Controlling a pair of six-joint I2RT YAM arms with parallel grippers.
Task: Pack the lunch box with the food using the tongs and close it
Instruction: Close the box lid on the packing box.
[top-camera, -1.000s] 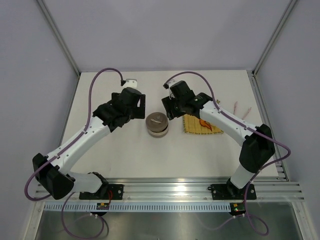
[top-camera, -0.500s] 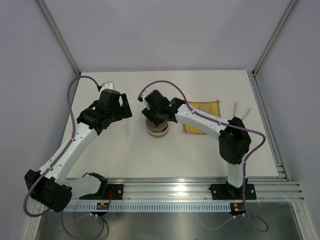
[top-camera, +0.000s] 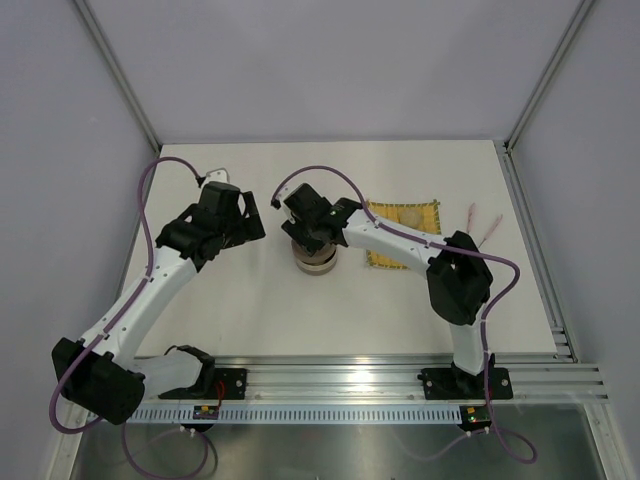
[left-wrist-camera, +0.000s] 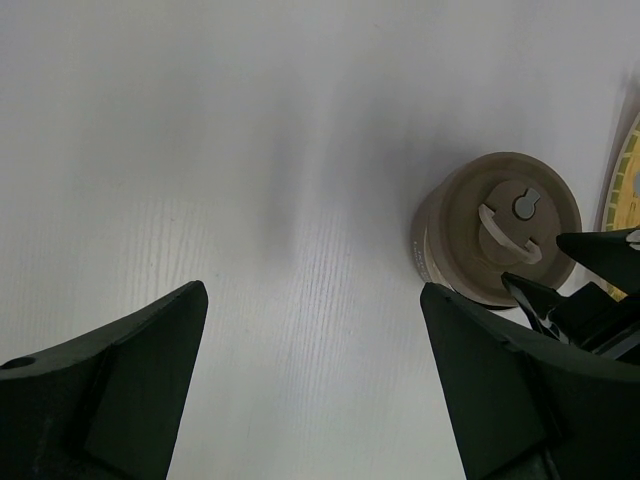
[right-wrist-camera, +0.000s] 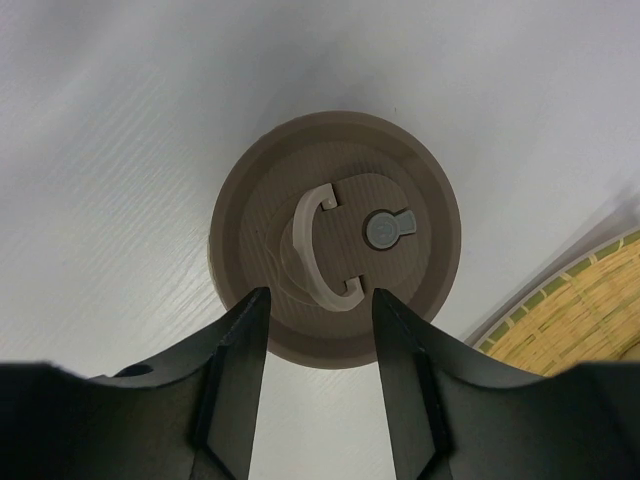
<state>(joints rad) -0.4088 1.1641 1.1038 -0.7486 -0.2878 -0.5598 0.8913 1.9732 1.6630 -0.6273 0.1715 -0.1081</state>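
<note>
Mid worktop (top-camera: 250, 310), the lidded lunch box (top-camera: 316, 262) has been reached by the right gripper (right-wrist-camera: 320, 293), half-closed astride its handle (right-wrist-camera: 310, 250) for unlidding; left gripper (left-wrist-camera: 312, 292) wide open.

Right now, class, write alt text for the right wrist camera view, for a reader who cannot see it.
The right gripper hangs open over the closed round lunch box, its two black fingers straddling the pale curved handle on the brownish-grey lid. Part of a yellow woven mat shows at lower right, on the white table.
</note>
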